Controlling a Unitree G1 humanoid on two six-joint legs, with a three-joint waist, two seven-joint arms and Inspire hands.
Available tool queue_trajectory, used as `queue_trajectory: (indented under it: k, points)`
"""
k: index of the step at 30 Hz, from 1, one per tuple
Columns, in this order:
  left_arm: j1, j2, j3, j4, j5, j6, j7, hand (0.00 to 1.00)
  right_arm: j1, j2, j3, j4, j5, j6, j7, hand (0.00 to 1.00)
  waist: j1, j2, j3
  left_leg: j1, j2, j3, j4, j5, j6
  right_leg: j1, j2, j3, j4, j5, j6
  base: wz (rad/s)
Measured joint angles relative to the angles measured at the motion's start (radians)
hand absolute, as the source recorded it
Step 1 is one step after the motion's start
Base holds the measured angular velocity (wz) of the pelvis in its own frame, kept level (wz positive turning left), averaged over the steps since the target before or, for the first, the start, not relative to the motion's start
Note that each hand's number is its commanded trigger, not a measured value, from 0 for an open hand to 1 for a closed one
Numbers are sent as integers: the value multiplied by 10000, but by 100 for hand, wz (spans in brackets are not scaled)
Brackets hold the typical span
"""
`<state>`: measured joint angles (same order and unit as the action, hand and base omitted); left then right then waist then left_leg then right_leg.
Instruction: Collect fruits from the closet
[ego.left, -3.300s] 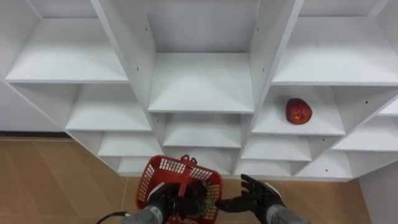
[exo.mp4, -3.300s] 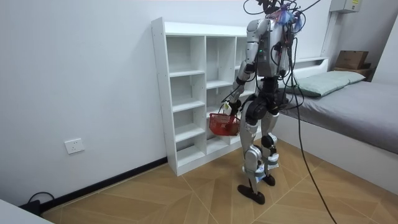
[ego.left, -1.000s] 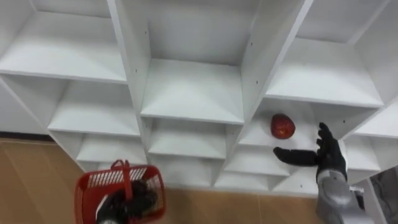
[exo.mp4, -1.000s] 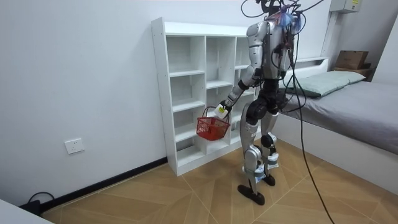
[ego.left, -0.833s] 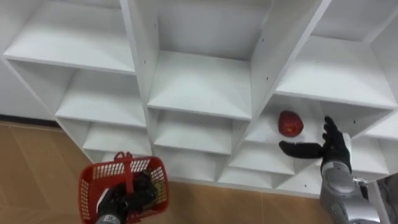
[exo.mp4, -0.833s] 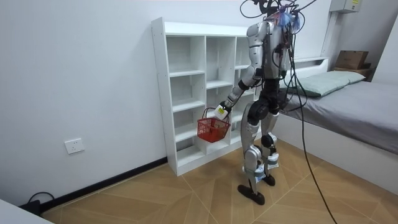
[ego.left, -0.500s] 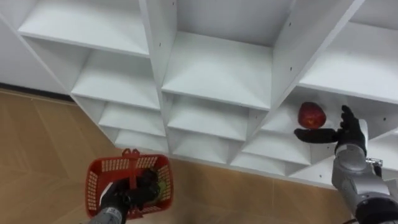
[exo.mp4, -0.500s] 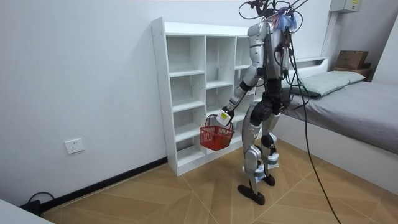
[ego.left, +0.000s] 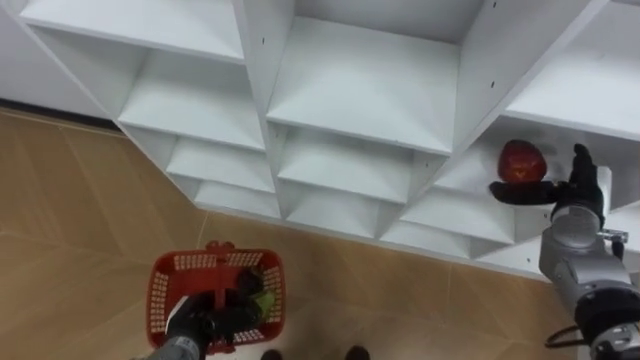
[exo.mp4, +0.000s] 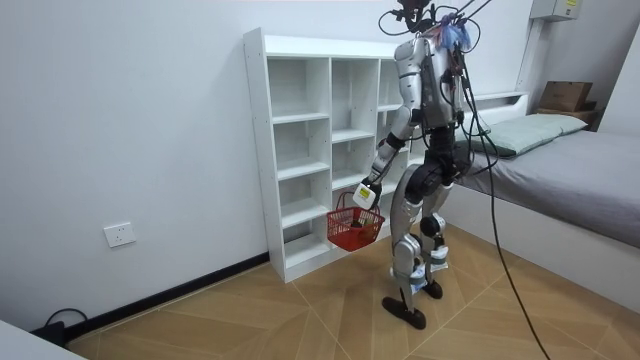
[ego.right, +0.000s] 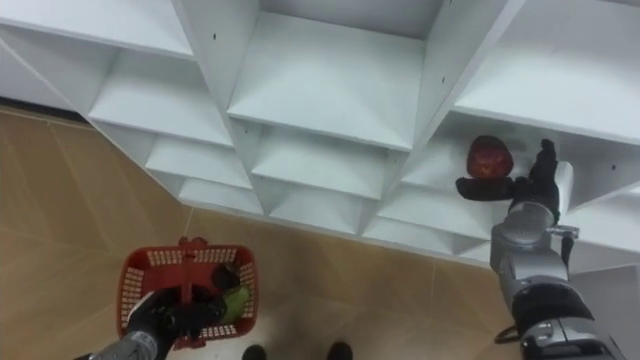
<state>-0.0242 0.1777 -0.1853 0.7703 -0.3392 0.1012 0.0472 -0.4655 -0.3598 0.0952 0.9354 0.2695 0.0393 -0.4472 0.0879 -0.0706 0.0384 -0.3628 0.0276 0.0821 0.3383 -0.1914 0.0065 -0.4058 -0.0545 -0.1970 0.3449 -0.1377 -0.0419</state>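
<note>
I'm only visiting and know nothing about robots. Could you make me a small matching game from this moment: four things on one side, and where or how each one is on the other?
Things:
1. apple
2. basket
3. right hand
4. green fruit

Place or state:
A. gripped in the left hand
B. open, close beside the apple
C. on a white closet shelf
D. lying inside the basket

Pairs: 1-C, 2-A, 3-B, 4-D.
</note>
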Motion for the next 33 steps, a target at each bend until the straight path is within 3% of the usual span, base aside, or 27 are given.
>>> queue_trajectory:
  k: [18, 23, 33]
  points:
    - [-257, -93, -168, 530, 39, 5, -25, 100, -288, -13, -127, -78, -596, -47, -216, 0, -36, 117, 5, -309, -37, 111, 92, 53, 77, -412, -144, 44, 274, -10, 18, 0]
    - [-439, -79, -646, 732, 83, 4, -166, 100, -650, -12, 25, -89, -863, -49, -329, 0, 50, 179, 14, -340, -66, 125, 163, 62, 93, -568, -211, 64, 528, -37, 39, -2]
    - [-498, -65, -943, 927, 244, 4, -143, 100, -674, -11, 366, 24, -883, -49, -324, 0, 119, 184, 20, -491, -60, 123, 278, 67, 99, -683, -237, 56, 542, -67, 11, 0]
